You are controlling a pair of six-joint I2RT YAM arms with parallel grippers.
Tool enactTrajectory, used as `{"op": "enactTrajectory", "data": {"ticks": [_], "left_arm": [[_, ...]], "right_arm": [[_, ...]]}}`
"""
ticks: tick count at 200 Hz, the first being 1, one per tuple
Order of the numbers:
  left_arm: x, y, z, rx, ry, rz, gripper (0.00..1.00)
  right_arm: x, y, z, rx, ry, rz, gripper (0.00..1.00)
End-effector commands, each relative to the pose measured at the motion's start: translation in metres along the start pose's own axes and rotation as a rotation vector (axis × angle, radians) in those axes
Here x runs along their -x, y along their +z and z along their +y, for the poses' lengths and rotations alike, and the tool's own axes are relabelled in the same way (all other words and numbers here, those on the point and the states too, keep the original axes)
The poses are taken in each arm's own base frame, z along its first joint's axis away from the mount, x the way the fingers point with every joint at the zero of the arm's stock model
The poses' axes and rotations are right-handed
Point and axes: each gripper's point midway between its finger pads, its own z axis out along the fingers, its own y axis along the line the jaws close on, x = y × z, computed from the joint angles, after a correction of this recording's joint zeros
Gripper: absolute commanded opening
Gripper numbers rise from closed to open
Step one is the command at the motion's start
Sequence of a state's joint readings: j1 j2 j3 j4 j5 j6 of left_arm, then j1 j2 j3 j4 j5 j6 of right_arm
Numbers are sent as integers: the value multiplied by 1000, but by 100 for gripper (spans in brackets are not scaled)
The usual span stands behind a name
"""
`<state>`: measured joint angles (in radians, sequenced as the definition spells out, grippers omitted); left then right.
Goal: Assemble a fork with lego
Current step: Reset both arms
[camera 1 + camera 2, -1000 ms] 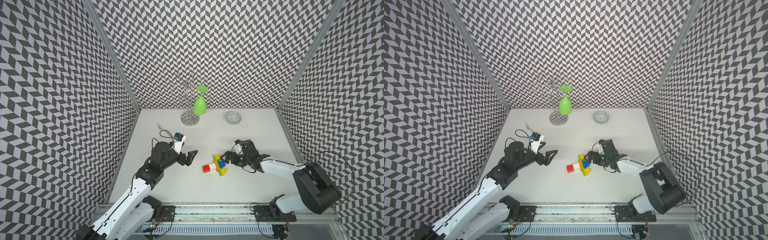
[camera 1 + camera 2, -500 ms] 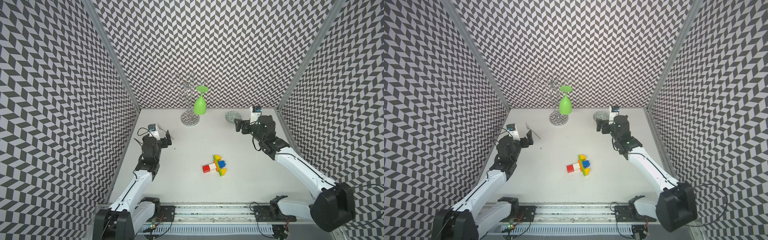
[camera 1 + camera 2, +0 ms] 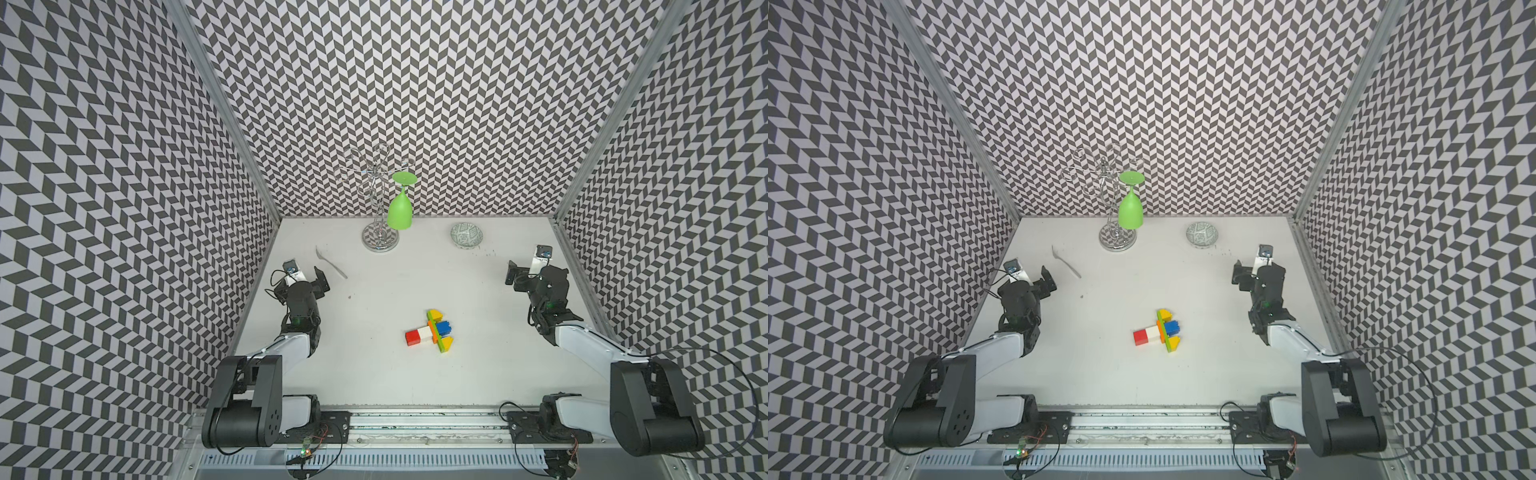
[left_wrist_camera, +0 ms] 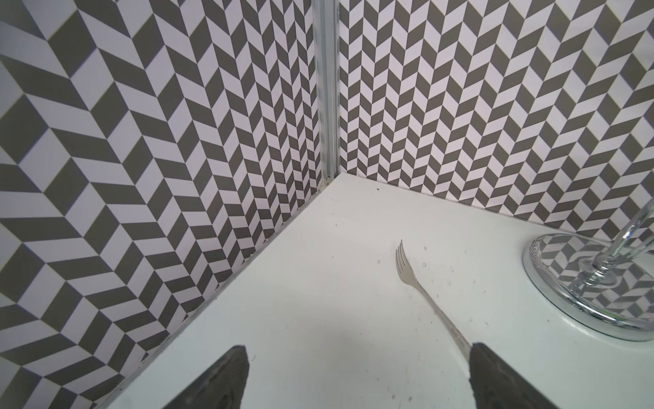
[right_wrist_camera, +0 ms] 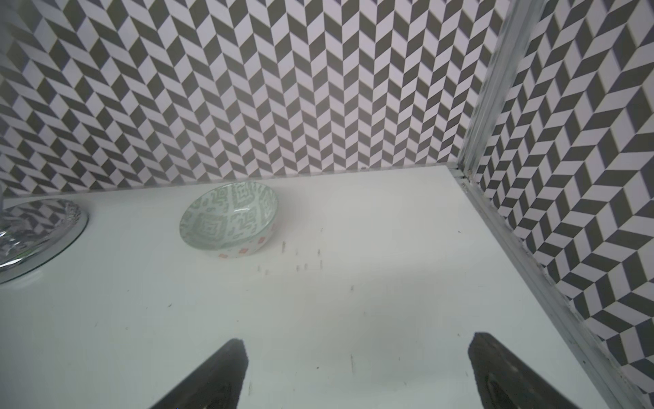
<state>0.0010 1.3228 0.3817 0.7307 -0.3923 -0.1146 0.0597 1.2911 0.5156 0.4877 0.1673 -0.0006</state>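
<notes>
**Both tools wide open and empty, the brick fork on the table between them.**

We see the left tool (image 4: 356,348) with its jaws spread wide and nothing in them, facing the back left corner. The right tool (image 5: 355,338) is just as wide and empty, facing the back right corner. The brick fork (image 3: 430,332) lies flat in the middle of the table (image 3: 374,382), between the two tools and well apart from both. Its red end points toward the left arm's side and its yellow and blue prongs toward the right. Only the top views show it. The left wrist view gives us a metal fork (image 4: 403,265) near the tool and the shiny base of a glass stand (image 4: 555,269). The right wrist view gives us a patterned bowl (image 5: 230,219).
</notes>
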Motion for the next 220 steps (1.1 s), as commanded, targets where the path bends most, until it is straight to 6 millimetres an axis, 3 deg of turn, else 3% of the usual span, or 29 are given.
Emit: {"op": "enactTrajectory", "data": {"ticks": [1,79,98,132,159,162,170,203,220], "left_arm": [[23,-1,3,9,30,-104,98],[0,-6,-16,-128,94,-100,99],[0,-6,-17,-133,96,-101,98],[-1,-12,-26,-133,125,-111,99],[-4,-7,-32,-127,140,-86,99],[-5,-8,-32,-127,142,-85,98],[-3,-11,-33,-121,142,-100,98],[3,-34,-45,-230,50,-190,98],[2,-38,-35,-172,36,-239,99]], "right_arm": [[31,3,-4,-1,8,-144,99],[5,7,19,175,0,-151,99],[-13,-7,24,217,-22,-216,99],[-20,-31,23,230,-12,-332,100],[-31,-19,18,195,-6,-242,99],[-22,-14,17,185,0,-258,100],[-21,-7,12,153,20,-243,100],[-21,-7,13,158,13,-239,99],[-21,-7,13,157,12,-239,99]]}}
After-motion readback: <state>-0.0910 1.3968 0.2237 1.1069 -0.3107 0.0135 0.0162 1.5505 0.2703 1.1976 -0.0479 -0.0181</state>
